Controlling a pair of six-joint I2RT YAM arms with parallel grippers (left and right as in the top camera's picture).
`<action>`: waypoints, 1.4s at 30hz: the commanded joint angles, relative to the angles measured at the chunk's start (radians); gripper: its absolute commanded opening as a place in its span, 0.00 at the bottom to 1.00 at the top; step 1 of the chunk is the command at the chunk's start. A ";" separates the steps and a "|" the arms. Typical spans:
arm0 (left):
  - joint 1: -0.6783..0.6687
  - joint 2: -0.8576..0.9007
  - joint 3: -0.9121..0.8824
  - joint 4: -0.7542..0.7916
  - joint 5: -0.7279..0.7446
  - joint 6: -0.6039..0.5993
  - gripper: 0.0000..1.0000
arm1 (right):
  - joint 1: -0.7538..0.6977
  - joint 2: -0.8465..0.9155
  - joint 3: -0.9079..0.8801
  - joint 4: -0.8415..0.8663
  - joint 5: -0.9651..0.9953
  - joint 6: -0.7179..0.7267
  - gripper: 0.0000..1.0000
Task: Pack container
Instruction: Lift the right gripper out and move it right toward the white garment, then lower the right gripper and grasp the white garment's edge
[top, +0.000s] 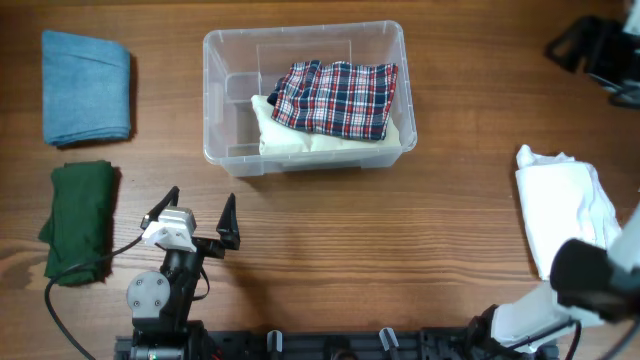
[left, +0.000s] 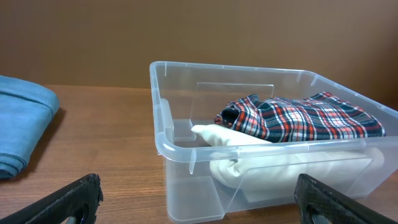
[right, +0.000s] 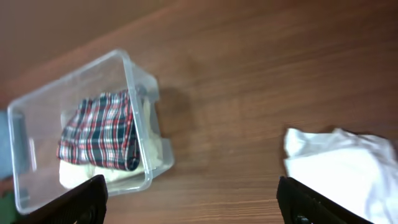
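Observation:
The clear container (top: 212, 100) stands at the table's back centre. Inside it a red, white and navy plaid cloth (top: 335, 98) lies on a folded cream cloth (top: 290, 137). My left gripper (top: 198, 215) hovers open in front of the container's left end, with nothing between its fingers. The left wrist view faces the container's wall (left: 186, 193), with the plaid cloth (left: 305, 118) showing over the rim. My right gripper (right: 193, 208) is open and empty, above bare wood behind a white cloth (right: 342, 171).
A folded blue cloth (top: 87, 87) lies at the back left and a dark green cloth (top: 80, 220) at the front left. The white cloth (top: 565, 205) sits at the right edge, partly under the right arm (top: 590, 280). My right gripper hovers at the back right.

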 joint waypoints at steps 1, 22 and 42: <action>-0.006 -0.007 -0.006 -0.003 -0.009 -0.006 1.00 | -0.100 -0.169 -0.037 -0.004 0.012 0.060 0.90; -0.006 -0.007 -0.006 -0.003 -0.009 -0.006 1.00 | -0.631 -0.624 -1.031 0.338 0.011 0.244 0.90; -0.006 -0.007 -0.006 -0.003 -0.009 -0.006 1.00 | -0.903 -0.625 -1.553 0.637 0.000 0.267 0.93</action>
